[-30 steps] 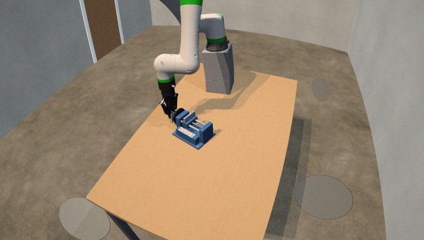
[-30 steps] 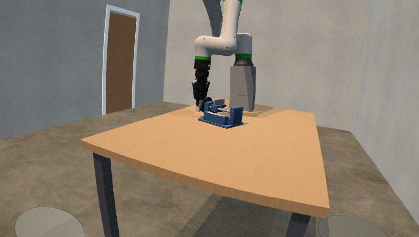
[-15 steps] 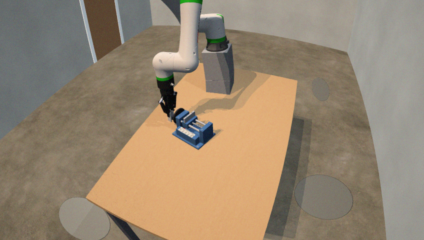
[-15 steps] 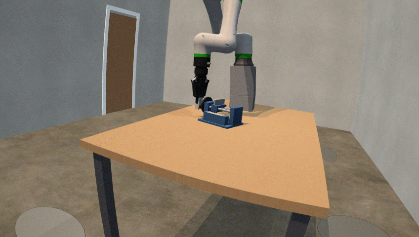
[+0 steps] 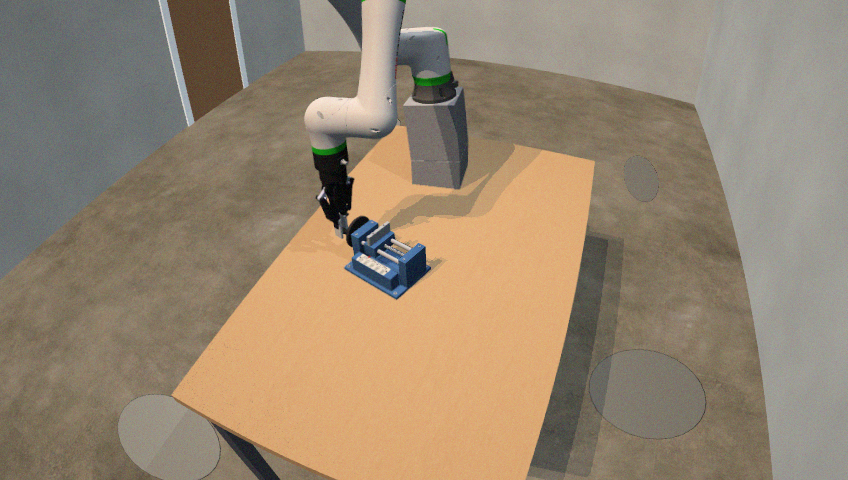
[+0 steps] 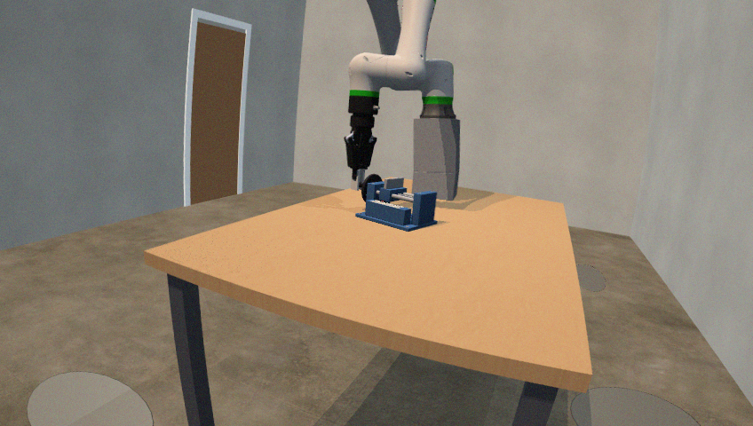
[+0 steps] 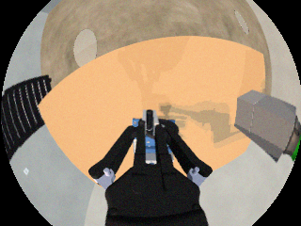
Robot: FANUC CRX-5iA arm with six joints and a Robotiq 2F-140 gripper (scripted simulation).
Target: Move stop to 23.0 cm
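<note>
The blue stop device (image 5: 412, 266) (image 6: 424, 208) (image 7: 135, 122) sits on the table. Its stop, a grey plate (image 5: 378, 233) (image 6: 393, 183) on a blue carriage, stands near the handwheel end of the two rods. A white scale (image 5: 373, 264) runs along the side; its figures are too small to read. The black handwheel (image 5: 356, 228) (image 6: 370, 181) is upright at the device's left end. My gripper (image 5: 340, 229) (image 6: 360, 178) (image 7: 149, 114) points down just outside the wheel, its fingers nearly together, shut on the wheel's handle. The fingers mostly hide the handle.
The wooden table (image 5: 380, 368) (image 6: 337, 274) (image 7: 94, 118) has its left edge close beyond the gripper. The arm's grey pedestal (image 5: 437, 142) (image 6: 435, 158) (image 7: 265, 120) stands at the back of the table, behind the device.
</note>
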